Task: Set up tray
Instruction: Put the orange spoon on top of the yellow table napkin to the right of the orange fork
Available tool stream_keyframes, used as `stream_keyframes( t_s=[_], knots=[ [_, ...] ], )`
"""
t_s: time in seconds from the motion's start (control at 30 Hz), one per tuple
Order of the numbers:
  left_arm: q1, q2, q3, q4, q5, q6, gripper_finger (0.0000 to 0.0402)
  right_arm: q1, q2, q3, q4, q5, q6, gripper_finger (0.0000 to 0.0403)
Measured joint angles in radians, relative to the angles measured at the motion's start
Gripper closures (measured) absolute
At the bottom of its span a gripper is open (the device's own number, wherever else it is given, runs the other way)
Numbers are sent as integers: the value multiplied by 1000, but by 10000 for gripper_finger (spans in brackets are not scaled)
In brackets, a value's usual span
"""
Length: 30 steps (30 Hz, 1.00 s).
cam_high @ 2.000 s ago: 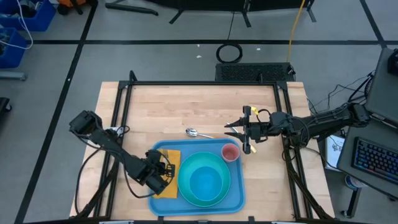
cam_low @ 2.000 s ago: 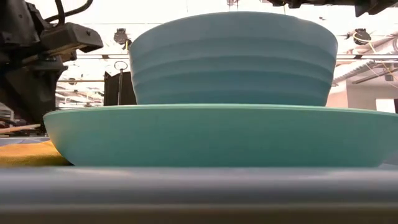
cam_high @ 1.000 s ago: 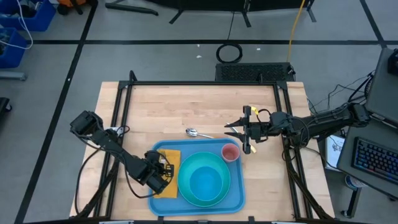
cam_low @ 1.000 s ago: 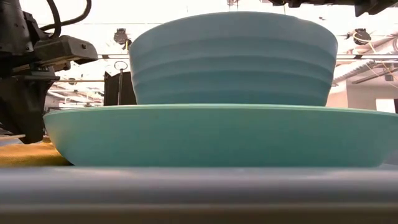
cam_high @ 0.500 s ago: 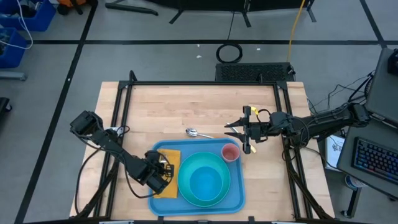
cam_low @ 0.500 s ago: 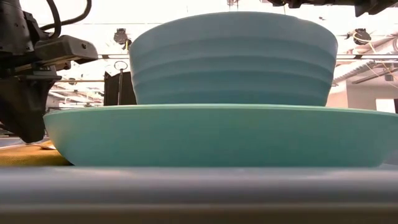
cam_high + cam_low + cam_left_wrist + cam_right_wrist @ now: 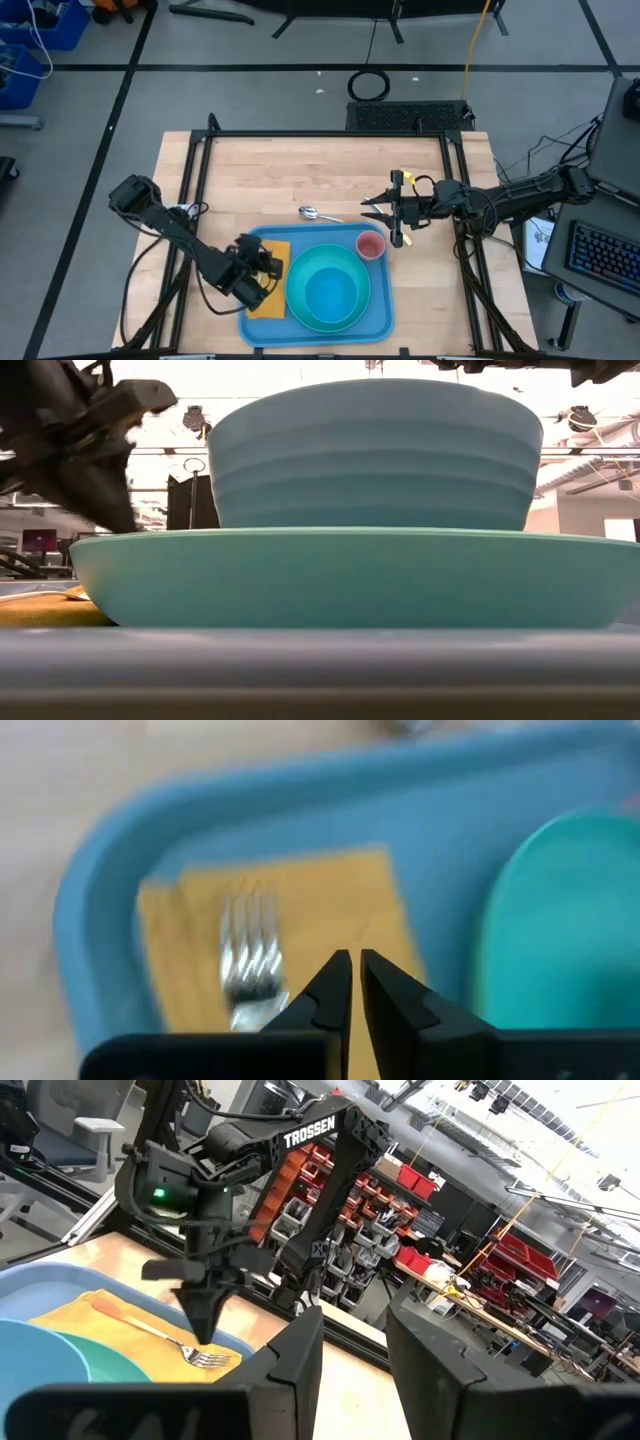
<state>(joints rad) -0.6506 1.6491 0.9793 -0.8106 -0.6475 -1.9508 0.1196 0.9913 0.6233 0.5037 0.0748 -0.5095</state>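
The blue tray (image 7: pixel 378 318) lies at the table's near edge. On its left part a yellow napkin (image 7: pixel 271 296) lies flat, with a silver fork (image 7: pixel 248 960) lying flat on it. A turquoise plate (image 7: pixel 350 580) on the tray carries a turquoise bowl (image 7: pixel 375 455). My left gripper (image 7: pixel 268 266) hangs just above the napkin and the fork (image 7: pixel 160 1335), tipped downward, fingers shut with nothing between them. My right gripper (image 7: pixel 370 212) waits open above the table, beyond the tray's far right corner.
A pink cup (image 7: pixel 370 245) stands in the tray's far right corner. A spoon (image 7: pixel 312 213) lies on the bare wood just beyond the tray's far edge. The far half of the table is bare wood inside a black frame (image 7: pixel 330 133).
My left gripper has risen a little off the napkin and has rolled and tipped about its wrist. The fork stays lying on the napkin.
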Motion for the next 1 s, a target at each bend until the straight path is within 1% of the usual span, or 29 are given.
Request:
stream_keyframes(
  t_s=[0.23, 0.27, 0.33, 0.47, 0.57, 0.67, 0.8, 0.87, 0.93, 1.0],
  knots=[
    [0, -42, 1, 1, -322, 150, 369, 0, 0, 0, 0, 7, 0, 300],
    [1, -44, 1, 1, -354, 169, 369, 0, 0, 0, 0, 16, 1, 300],
    [8, -46, 1, 1, -402, 205, 369, 0, 0, 0, 4, 68, 10, 300],
    [27, -46, 1, 1, -431, 279, 369, 0, -8, 0, 8, 215, 26, 300],
    [47, -46, 1, 1, -427, 311, 369, 0, -35, 0, -26, 282, 26, 300],
    [60, -46, 1, 1, -435, 315, 369, 0, -75, 1, -88, 292, 62, 300],
    [73, -46, 1, 1, -435, 338, 369, -3, -128, 44, -317, 300, 192, 300],
    [76, -46, 1, 2, -435, 349, 369, -8, -144, 69, -417, 326, 244, 300],
    [76, -46, 1, 2, -437, 352, 369, -10, -156, 80, -461, 349, 256, 300],
    [76, -46, 1, 5, -446, 347, 369, -12, -165, 88, -478, 347, 257, 300]
  ],
)
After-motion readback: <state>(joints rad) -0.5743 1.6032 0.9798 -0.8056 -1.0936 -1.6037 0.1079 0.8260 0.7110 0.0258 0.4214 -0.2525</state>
